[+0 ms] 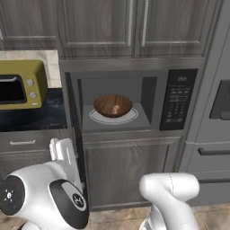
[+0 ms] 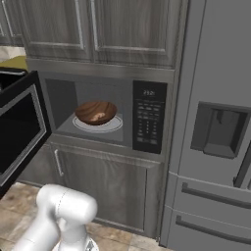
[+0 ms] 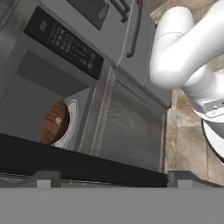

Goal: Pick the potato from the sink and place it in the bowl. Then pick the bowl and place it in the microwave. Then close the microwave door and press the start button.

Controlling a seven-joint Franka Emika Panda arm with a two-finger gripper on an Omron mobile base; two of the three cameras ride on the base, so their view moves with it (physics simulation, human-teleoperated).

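The microwave (image 1: 134,101) stands open. Inside it, the brown wooden bowl (image 1: 112,105) rests on the white glass turntable (image 1: 96,118), and the small tan potato (image 1: 116,109) lies in the bowl. Both also show in the right base view, bowl (image 2: 95,112) and potato (image 2: 99,116). The black microwave door (image 2: 19,127) is swung wide to the left, edge-on in the left base view (image 1: 76,130). My gripper (image 3: 113,178) is open and empty, close against the door (image 3: 78,159), its hand (image 1: 63,155) just left of the door's edge. The button panel (image 1: 177,101) is at the right. The sink is out of view.
A yellow toaster oven (image 1: 20,85) sits on the black counter to the left. A grey fridge (image 2: 215,127) rises right of the microwave. Grey cabinet doors (image 1: 130,170) close the space below, above tiled floor (image 3: 183,148).
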